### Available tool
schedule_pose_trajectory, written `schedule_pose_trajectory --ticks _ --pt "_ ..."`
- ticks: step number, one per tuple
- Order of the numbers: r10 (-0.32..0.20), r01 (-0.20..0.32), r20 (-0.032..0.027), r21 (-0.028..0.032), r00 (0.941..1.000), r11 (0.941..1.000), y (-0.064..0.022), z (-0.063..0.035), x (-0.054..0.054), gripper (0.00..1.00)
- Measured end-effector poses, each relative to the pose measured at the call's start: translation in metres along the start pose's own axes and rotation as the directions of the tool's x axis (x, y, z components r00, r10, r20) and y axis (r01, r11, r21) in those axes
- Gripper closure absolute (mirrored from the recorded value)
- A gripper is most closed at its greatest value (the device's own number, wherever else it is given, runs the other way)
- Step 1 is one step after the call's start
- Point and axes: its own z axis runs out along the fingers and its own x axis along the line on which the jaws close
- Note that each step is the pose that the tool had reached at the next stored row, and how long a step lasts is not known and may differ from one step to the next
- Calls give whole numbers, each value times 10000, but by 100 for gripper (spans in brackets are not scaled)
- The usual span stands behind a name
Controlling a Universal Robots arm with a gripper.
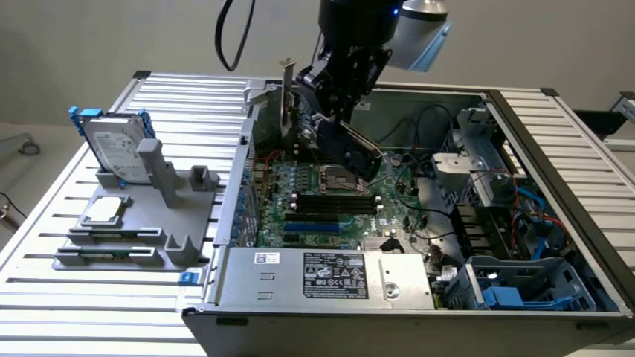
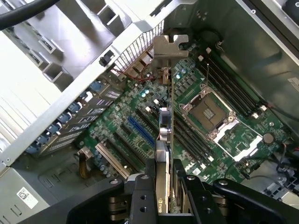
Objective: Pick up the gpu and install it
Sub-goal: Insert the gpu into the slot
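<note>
The arm (image 1: 372,22) comes down from the upper middle of the exterior view, a pale joint just right of its dark wrist. The wrist tilts down toward the frame's left and ends in the hand (image 1: 332,98). Its two black fingers (image 2: 142,198) stand partway closed, clamped on either face of the gpu (image 2: 164,140), held edge-on between them.

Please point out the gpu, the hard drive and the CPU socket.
gpu (image 2: 170,45), wrist view, on its silver end bracket.
hard drive (image 1: 112,141), exterior view, on its silver face.
CPU socket (image 2: 209,112), wrist view, on its middle.
</note>
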Motion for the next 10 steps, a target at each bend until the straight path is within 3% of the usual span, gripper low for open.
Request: schedule_pose_trajectory --ticks 5,10 --pt "-618 618 -36 11 9981 9981 -10 3 -10 74" --pt "-1383 1384 -90 28 9903 9904 -13 19 -12 74"
